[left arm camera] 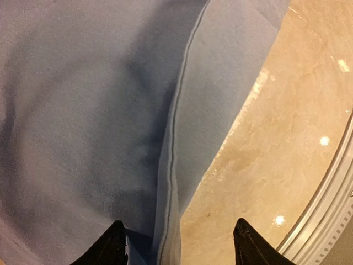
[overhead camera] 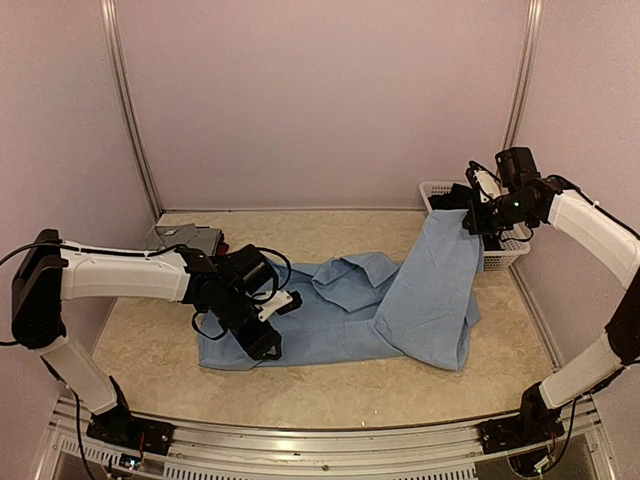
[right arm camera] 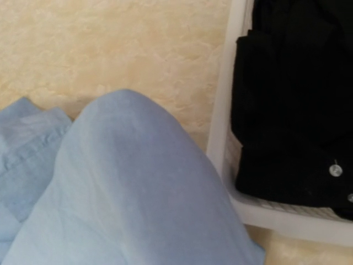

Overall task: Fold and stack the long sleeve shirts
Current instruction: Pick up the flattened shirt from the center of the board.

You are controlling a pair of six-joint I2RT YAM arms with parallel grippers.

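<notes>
**Blue shirt halfway through its fold, one pile started, more still to do**

Left gripper (left arm camera: 179,248) first. Its jaws stand apart and low over the near-left hem of the light blue shirt (overhead camera: 400,300). In the wrist view the seam runs between the two black fingertips (left arm camera: 113,245) with nothing pinched, so I'd call it open and not holding anything.

Right gripper (overhead camera: 478,218) is the opposite. It's clamped shut on the shirt's far-right edge and holds it up high, just in front of the white basket (overhead camera: 500,262). The cloth hangs from it in a big tent down to the table (overhead camera: 330,385). Its own wrist camera only shows cloth draped under it, no fingers.

The rest of the blue shirt lies spread across the middle of the table, rumpled in the centre. To me it's mid-fold at best and definitely not a tidy rectangle yet.

At the back-left corner there's a flat grey shirt (overhead camera: 188,238) that looks already folded, so I'd guess that's the start of the stack. A red scrap (overhead camera: 221,247) sits just beside it, but the left arm hides too much to say what it is.

The basket has a dark buttoned garment (right arm camera: 287,110) inside, probably waiting its turn.

My rough read is one shirt done, one in progress and at least one left, and nothing from this shirt is on the stack yet.
</notes>
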